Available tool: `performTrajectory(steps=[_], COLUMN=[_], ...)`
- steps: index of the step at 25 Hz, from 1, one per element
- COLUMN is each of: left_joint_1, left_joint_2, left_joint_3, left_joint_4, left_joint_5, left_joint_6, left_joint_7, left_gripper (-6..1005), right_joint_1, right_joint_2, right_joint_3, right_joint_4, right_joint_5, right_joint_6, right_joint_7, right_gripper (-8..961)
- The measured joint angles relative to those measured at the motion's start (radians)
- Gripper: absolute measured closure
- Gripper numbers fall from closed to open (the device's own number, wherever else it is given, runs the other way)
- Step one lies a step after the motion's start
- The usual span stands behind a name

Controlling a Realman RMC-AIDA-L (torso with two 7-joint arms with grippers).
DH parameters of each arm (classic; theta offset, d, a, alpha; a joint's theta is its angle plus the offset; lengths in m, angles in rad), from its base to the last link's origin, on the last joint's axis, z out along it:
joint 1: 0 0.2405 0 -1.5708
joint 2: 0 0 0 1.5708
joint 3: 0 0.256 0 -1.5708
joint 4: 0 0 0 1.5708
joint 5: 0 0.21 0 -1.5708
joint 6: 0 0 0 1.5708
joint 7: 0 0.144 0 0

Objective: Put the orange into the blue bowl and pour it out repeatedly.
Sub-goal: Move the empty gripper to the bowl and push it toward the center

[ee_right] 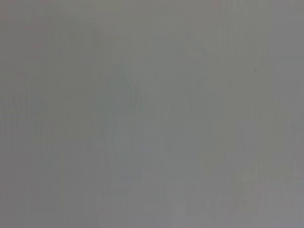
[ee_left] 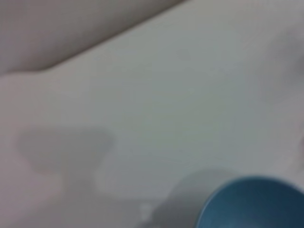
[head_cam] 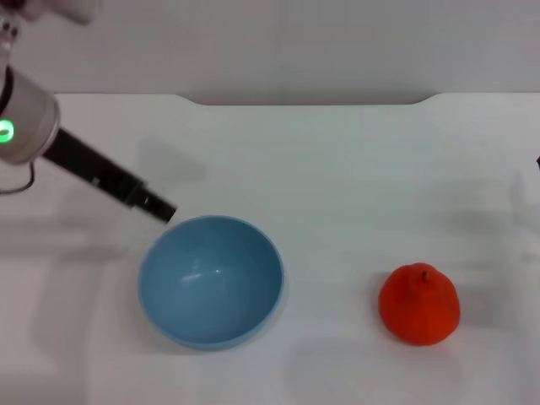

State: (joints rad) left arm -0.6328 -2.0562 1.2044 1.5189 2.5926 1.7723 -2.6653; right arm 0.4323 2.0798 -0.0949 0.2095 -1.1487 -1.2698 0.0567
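Sitting alone on the white tabletop [head_cam: 337, 169], the orange [head_cam: 419, 305] is on the robot's right side, well apart from the blue bowl [head_cam: 210, 280], which stands upright and empty left of centre. Nothing touches the fruit.

Handling, as a guess: orange looks small, light and firm w/ a bumpy skin, so prob. not slippery. It's roundish w/ a little peak on top, so it may roll if nudged from one side. Best hold would be across its widest part, fingers on opposite flanks, coming from above; avoid the pointed top. Bowl looks glossy and rigid, w/ a plain rim. For pouring, a pinch on the rim wall seems the only grip. The smooth inside should let the fruit slide out w/ a modest tilt.

Left hand [head_cam: 160, 207]: dark tip of the left arm, hovering just beside the bowl's far-left rim, maybe touching, can't tell. Whether its fingers are spread or closed also can't be told; it grips nothing visible. Right hand: not in view, so no state to give.

Views differ a lot. Head view gives the whole layout: bowl, orange, left arm. Left wrist view shows only a slice of the blue bowl [ee_left: 254, 204] at one edge plus bare tabletop and shadows, no orange, no fingers. Right wrist view is a plain grey field; nothing identifiable.
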Motion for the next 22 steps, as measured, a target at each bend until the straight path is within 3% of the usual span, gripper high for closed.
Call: performTrajectory(steps=[8,13,22], left_joint_1=[0.014,-0.040,-0.073], left_joint_2=[-0.008,-0.013,-0.015], left_joint_3=[0.148,0.157,0.158], left_joint_4=[-0.084,-0.187,-0.293], left_joint_5=[0.086,0.080,0.076], left_joint_6=[-0.084,-0.113,-0.169], left_joint_7=[-0.037,-0.059,-0.068], left_gripper=[202,204,203], right_joint_1=[0.009,0.008,0.001], right_joint_2=[0.000,0.000,0.000], right_joint_3=[0.001,0.001,0.001], right_joint_4=[-0.014,-0.017,-0.019], right_joint_5=[0.001,0.001,0.002], right_joint_6=[0.014,0.022,0.023], right_joint_7=[0.000,0.000,0.000], right_gripper=[425,425,424])
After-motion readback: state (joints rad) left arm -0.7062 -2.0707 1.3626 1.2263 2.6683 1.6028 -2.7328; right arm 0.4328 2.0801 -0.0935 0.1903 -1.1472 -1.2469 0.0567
